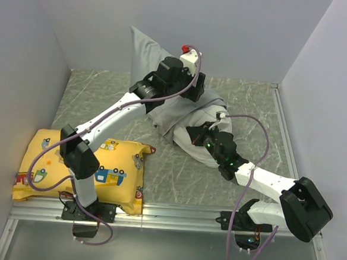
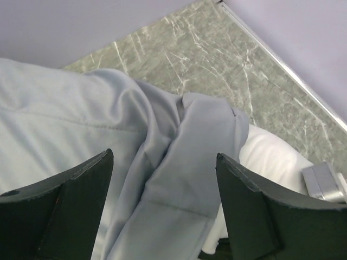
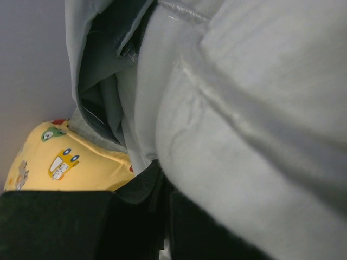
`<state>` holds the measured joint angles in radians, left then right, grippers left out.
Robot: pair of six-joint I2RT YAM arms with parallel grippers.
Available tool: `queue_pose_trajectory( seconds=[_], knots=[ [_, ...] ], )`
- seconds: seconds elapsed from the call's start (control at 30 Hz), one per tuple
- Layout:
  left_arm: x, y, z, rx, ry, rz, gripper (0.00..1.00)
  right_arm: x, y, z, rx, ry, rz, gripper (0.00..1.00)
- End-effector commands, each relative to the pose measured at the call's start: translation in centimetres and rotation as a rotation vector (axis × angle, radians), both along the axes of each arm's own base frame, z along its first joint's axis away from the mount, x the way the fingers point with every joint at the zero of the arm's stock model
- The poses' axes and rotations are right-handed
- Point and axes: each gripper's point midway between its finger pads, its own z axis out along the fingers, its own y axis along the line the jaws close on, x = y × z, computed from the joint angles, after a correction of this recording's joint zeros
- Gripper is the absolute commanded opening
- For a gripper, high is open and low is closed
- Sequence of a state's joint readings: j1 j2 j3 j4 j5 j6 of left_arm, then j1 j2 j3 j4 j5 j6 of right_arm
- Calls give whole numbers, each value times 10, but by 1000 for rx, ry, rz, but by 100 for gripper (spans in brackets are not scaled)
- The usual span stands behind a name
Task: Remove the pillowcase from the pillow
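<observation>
The silver-grey pillowcase lies wrinkled at the table's middle back, one corner standing up against the back wall. The white pillow sticks out of its right end. My left gripper hangs over the bunched pillowcase with its jaws wide open and its cloth between them; the white pillow shows to their right. My right gripper is at the pillow's near end. In the right wrist view its jaws are shut on the pillow, with the pillowcase hanging open to the left.
A yellow cartoon-vehicle cushion lies at the front left, near the left arm's base; it also shows in the right wrist view. Walls close in the table at left, back and right. The marbled table top shows at the right.
</observation>
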<state>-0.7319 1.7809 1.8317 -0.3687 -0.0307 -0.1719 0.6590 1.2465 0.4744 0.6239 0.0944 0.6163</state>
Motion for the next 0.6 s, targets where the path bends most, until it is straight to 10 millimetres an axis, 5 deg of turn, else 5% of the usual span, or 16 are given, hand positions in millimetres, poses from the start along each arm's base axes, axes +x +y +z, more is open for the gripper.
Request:
queue_pose_trajectory(
  seconds=[0.0,0.23,0.37,0.43,0.53,0.57],
  knots=[
    [7,-12,-19,65,18,-50,81,-43,-22,-104,-229,335,24,0],
    [13,-15,-33,113,28,-61,70,-43,-25,-102,-239,331,15,0],
    [30,1,-31,131,16,29,0,-42,-28,-104,-252,336,-2,0],
    [51,27,-22,124,-1,166,0,-43,-31,-106,-265,349,-17,0],
    [89,97,-2,39,4,370,0,-41,-38,-108,-279,359,-53,0],
    [109,141,6,14,-13,481,0,-41,-41,-110,-291,370,-66,0]
  ],
)
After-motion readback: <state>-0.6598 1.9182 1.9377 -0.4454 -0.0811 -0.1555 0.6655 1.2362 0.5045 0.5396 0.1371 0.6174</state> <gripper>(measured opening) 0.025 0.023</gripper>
